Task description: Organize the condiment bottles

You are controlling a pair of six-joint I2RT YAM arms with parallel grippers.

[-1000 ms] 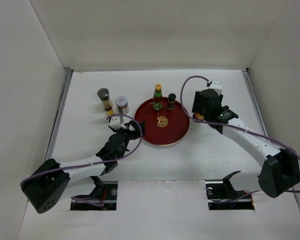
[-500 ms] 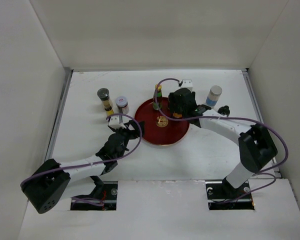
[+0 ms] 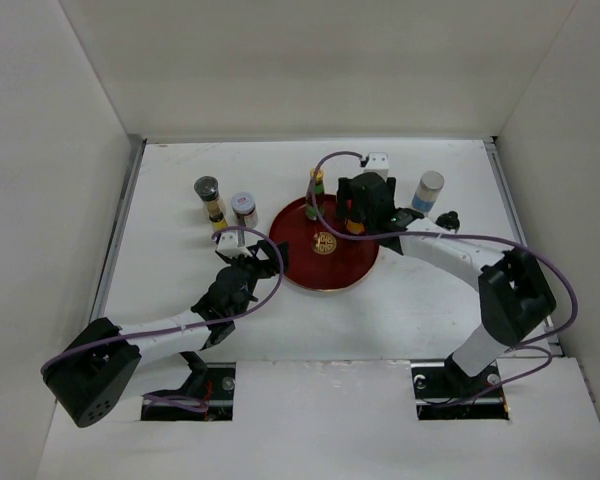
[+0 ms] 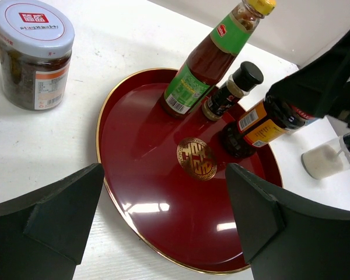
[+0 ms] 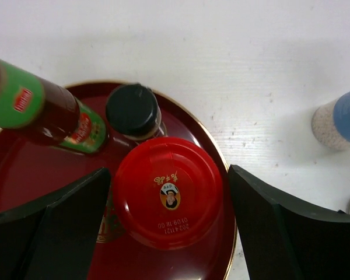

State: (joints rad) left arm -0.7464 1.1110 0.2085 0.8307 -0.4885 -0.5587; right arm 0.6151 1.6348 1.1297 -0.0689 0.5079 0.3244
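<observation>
Right gripper (image 5: 168,170) is open around the red-capped bottle (image 5: 168,201), a finger to each side of the cap. From the left wrist view that orange-labelled bottle leans over, its base down on the dark red round tray (image 4: 137,192), just right of the gold emblem (image 4: 196,158). Right behind it stands the small black-capped bottle (image 4: 230,90), and beside that the tall green-labelled sauce bottle (image 4: 204,64) with the yellow cap, both on the tray's far side. Left gripper (image 4: 163,175) hangs at the tray's near-left rim, fingers spread wide, nothing between them. Off the tray on the white table (image 3: 400,310): a jar (image 4: 34,55) with a red-and-white lid to the left, a grey-capped bottle (image 3: 208,192) beyond it, and a blue-banded shaker (image 5: 338,119) of white grains to the right.
</observation>
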